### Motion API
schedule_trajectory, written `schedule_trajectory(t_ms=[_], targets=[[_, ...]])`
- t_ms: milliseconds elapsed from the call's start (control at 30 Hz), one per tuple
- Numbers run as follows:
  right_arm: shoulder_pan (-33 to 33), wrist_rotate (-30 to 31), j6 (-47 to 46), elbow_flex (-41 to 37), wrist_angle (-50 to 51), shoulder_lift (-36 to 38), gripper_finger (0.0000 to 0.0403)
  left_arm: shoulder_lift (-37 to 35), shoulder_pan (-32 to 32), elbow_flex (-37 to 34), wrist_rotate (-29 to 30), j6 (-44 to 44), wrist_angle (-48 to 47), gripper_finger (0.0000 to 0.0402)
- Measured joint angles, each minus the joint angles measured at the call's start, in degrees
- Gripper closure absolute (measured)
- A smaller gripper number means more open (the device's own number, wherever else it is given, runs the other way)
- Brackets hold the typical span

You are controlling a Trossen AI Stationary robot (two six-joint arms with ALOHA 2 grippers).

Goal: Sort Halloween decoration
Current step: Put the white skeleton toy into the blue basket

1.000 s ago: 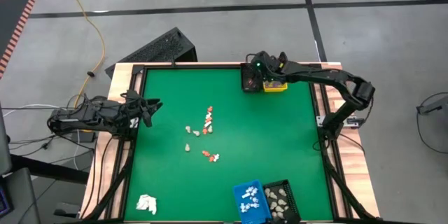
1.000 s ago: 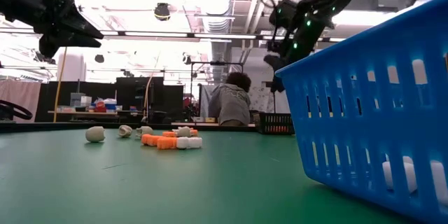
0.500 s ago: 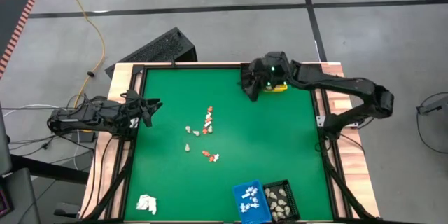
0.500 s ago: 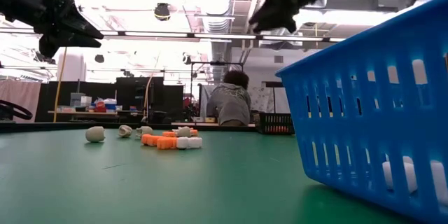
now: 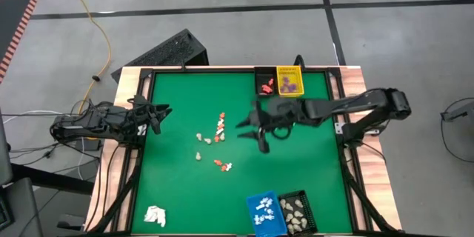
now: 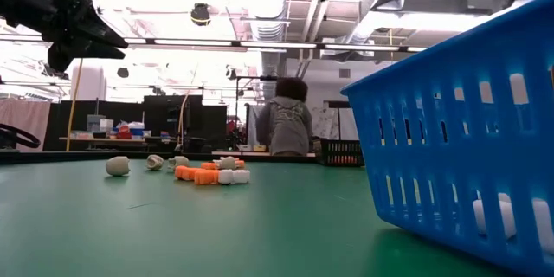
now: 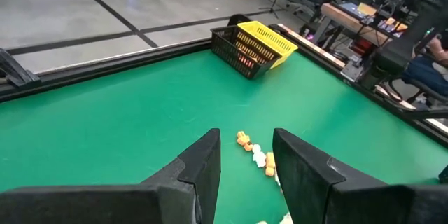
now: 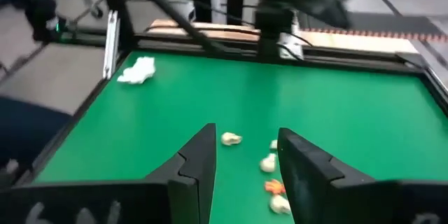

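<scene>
Right hand (image 5: pixel 255 127) hangs over the middle of the green desk (image 5: pixel 178 192), its 2 fingers spread with nothing between them; the low view cuts it off at the upper edge. Left hand (image 5: pixel 158 114) waits at the desk's left edge, fingers also parted and empty.

Halloween decoration (image 5: pixel 217 135) lies loose left of the right hand: a short line of orange and white pieces running roughly from the far side toward the near side, cream pieces beside it, and 3 more (image 5: pixel 224 165) nearer the front. Each piece is too small to tell which way it faces.

Sorted pieces sit in 4 bins: a black basket (image 5: pixel 264 83) and yellow basket (image 5: pixel 289 81) at the far edge, a blue basket (image 5: pixel 264 212) and another black one (image 5: pixel 296 211) at the near edge, both partly cropped. A white wad (image 5: pixel 155 215) rests at the near-left corner.
</scene>
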State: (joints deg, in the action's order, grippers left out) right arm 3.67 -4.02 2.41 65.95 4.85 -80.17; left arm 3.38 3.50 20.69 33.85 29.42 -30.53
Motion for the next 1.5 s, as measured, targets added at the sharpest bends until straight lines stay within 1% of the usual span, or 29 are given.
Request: schedule_trajectory(t_ms=[100, 200, 400, 567, 700, 967, 1200, 1300, 1400, 1500], targets=[[3.35, 1.36, 2.8, 0.0, -3.77, -4.7, 0.0255, 0.0, 0.0, 0.0, 0.0, 0.68, -0.01, 0.0281], [5.17, 1.48, 2.97, -0.02, -8.4, -10.77, 0.0255, 0.0, 0.0, 0.0, -0.01, 0.76, -0.01, 0.0281], [5.71, 3.07, -0.86, -0.02, -16.32, -22.94, 0.0255, 0.0, 0.01, 0.0, -0.02, 0.81, -0.03, 0.0281], [7.04, 2.65, -0.62, -0.04, -17.78, -29.13, 0.0255, 0.0, 0.01, 0.0, -0.01, 0.81, -0.07, 0.0281], [8.15, 2.37, -0.7, -0.04, -15.05, -30.57, 0.0255, 0.0, 0.0, 0.0, -0.01, 0.83, -0.85, 0.0281], [8.32, 2.4, 1.22, -0.04, -7.56, -30.61, 0.0255, 0.0, 0.0, 0.0, 0.4, 0.84, -1.93, 0.0281], [6.28, 2.64, 3.34, -0.04, -7.77, -30.7, 0.0255, 0.0, 0.0, 0.0, 1.05, 1.36, -2.0, 0.0281], [6.34, 2.41, 3.49, -0.04, -7.97, -31.55, 0.0255, 0.0, 0.0, 0.0, 1.06, 1.41, -2.14, 0.0281], [6.9, 0.33, 3.62, -0.07, -7.61, -31.78, 0.0255, 0.0, 0.01, 0.0, 1.07, 1.45, -2.18, 0.0281], [7.27, 0.43, 4.16, -0.04, -8.03, -31.72, 0.0255, 0.0, 0.0, 0.0, 1.21, 1.44, -2.18, 0.0281]])
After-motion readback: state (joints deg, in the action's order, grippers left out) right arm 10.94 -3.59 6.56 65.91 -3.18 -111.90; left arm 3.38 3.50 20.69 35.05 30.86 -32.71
